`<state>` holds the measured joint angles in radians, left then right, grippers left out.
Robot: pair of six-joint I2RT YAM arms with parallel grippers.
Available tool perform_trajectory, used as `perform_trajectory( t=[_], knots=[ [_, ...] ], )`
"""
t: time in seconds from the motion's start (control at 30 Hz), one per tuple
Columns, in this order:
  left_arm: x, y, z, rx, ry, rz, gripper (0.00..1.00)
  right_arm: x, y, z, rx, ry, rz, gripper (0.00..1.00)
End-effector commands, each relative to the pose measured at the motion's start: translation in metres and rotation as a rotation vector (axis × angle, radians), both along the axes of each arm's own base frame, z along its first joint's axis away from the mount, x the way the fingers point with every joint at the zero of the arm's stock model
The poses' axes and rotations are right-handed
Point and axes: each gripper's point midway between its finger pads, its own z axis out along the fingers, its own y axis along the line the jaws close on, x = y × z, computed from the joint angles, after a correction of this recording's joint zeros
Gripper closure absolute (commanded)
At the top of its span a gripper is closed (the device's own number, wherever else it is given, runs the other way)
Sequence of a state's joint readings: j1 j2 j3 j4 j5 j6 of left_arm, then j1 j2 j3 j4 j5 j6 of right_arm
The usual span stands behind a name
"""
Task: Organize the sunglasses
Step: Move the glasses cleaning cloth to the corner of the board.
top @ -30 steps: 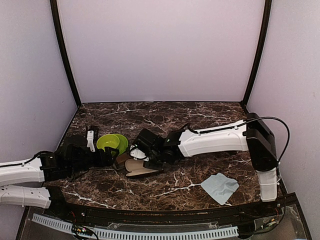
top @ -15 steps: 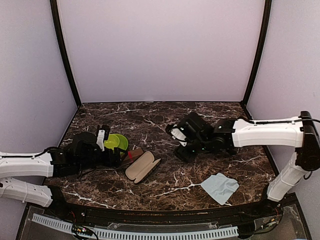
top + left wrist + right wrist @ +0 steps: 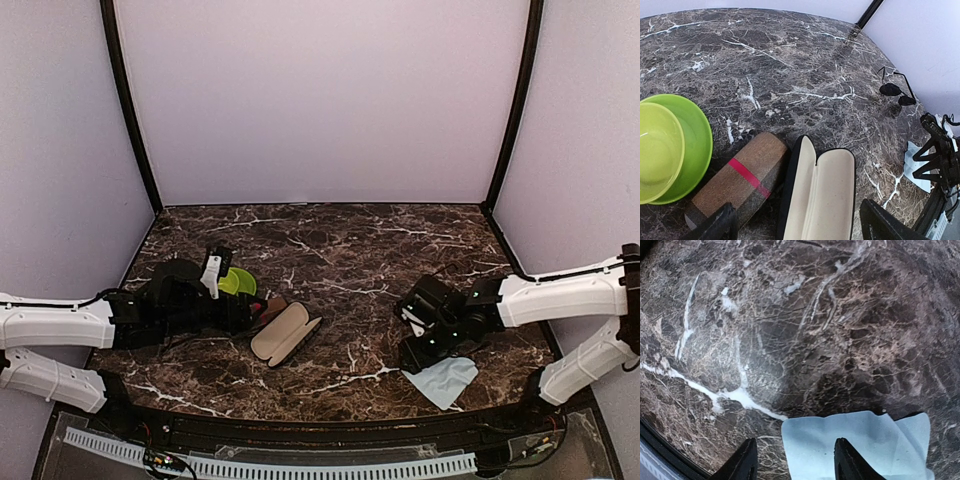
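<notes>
One pair of sunglasses (image 3: 897, 92), with dark round lenses and a thin wire frame, lies far off near the right wall in the left wrist view; I cannot make it out in the top view. An open black case (image 3: 285, 333) (image 3: 822, 192) with a cream lining lies beside a closed brown striped case (image 3: 268, 307) (image 3: 737, 182). My left gripper (image 3: 252, 312) (image 3: 800, 231) is open, its fingers straddling the near ends of both cases. My right gripper (image 3: 418, 352) (image 3: 796, 463) is open and empty, low over the corner of a light blue cloth (image 3: 443, 380) (image 3: 860, 445).
A lime green bowl (image 3: 238, 281) (image 3: 670, 145) sits just behind the left gripper, left of the striped case. The marble table (image 3: 350, 240) is walled on three sides. The right arm (image 3: 560, 295) lies across the right front.
My right arm has swung from the open case at the centre out to the right front, down over the blue cloth. My left gripper has crept right toward the cases.
</notes>
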<state>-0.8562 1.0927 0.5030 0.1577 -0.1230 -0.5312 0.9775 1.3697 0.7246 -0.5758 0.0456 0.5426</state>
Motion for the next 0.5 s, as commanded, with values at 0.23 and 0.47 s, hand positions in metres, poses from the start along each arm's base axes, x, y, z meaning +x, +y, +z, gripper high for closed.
perform_trajectory(
  t=[0.23,0.47],
  knots=[
    [0.001,-0.008,0.016,-0.034,-0.022,-0.017,0.14,-0.015,0.011,-0.026,-0.008,0.049,-0.004,0.62],
    [0.002,-0.008,0.016,-0.035,-0.023,-0.015,0.14,-0.019,0.017,-0.039,-0.067,0.038,0.035,0.78]
  ],
)
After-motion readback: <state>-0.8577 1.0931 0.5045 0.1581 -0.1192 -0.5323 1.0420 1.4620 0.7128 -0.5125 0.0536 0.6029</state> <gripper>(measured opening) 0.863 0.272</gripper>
